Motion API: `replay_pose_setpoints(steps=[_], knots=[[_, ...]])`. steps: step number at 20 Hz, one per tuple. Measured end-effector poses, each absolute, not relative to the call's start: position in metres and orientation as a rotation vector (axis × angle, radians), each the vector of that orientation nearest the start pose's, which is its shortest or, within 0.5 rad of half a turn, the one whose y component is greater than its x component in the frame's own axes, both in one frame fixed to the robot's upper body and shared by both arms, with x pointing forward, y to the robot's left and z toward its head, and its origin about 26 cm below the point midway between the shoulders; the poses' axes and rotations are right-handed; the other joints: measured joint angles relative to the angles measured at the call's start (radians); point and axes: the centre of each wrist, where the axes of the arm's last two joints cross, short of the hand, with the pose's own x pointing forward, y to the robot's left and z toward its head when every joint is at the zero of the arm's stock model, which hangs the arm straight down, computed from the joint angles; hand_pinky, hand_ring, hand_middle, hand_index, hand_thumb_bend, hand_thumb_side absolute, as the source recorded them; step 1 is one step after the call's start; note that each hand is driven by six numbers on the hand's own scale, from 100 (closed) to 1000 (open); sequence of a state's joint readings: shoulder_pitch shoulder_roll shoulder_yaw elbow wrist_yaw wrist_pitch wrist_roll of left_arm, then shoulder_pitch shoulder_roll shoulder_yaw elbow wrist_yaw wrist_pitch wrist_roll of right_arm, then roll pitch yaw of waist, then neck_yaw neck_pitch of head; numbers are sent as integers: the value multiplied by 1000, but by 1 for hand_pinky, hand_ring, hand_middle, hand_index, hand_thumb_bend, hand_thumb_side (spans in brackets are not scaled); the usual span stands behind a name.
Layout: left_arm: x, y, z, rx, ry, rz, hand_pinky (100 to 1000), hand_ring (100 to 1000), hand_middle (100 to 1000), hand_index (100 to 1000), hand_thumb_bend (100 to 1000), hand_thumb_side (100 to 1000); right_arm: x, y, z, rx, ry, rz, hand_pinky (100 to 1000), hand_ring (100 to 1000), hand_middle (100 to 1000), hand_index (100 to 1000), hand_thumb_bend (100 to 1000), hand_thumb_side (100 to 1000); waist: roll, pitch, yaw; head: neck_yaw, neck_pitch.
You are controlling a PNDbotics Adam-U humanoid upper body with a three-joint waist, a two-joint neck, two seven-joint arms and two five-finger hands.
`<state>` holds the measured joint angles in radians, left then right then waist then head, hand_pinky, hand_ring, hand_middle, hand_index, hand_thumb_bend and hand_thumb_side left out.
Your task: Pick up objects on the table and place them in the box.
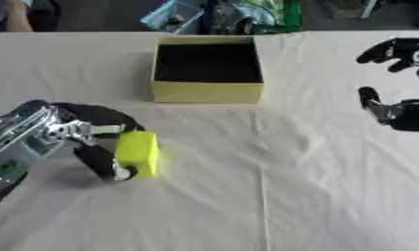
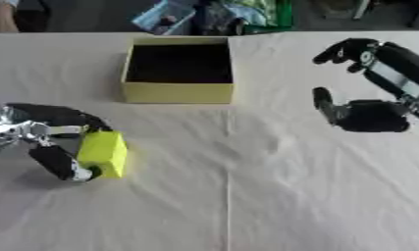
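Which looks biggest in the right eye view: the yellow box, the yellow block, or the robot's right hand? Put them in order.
1. Yellow box, clearly the largest.
2. Right hand, though part of it may be cut off at the picture's edge.
3. Yellow block, smallest, with the left hand fingers curled round it.

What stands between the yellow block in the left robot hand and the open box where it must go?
Nothing visible does. The left robot hand has its fingers curled round the yellow block, and only bare white cloth lies between it and the yellow box. The box is open and looks empty. The right robot hand is off to the side.
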<state>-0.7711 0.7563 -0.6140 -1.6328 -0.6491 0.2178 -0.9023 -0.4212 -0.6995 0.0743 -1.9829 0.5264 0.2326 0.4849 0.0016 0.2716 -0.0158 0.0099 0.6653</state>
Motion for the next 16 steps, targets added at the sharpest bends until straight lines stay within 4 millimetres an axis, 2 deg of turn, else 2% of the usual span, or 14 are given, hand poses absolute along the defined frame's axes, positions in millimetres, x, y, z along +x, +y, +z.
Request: replay_pose_setpoints(steps=[3,5,8,11,16], knots=[[369,213,218,652,-918,-1952,910,924,812,975,277,271,303,-284,261,-823,-1663,1273,804,878,846,855,100,311,0,0,-1,0,-2],[367,211,221,659,-929,-1955,903,916,807,971,281,200,303,-284,260,-822,-1661,1272,804,878,845,855,100,310,0,0,-1,0,-3],[363,209,228,680,-960,-1949,878,876,790,969,258,207,303,-285,259,-820,-1656,1269,803,876,842,852,100,311,0,0,0,0,-4],[357,207,238,707,-1003,-1928,866,821,730,958,224,212,303,-285,259,-820,-1654,1269,802,875,841,850,100,312,0,0,1,0,-4],[349,206,253,745,-1057,-1890,851,797,694,950,175,214,303,-285,259,-820,-1654,1269,802,875,839,849,100,312,0,0,3,0,-7]])
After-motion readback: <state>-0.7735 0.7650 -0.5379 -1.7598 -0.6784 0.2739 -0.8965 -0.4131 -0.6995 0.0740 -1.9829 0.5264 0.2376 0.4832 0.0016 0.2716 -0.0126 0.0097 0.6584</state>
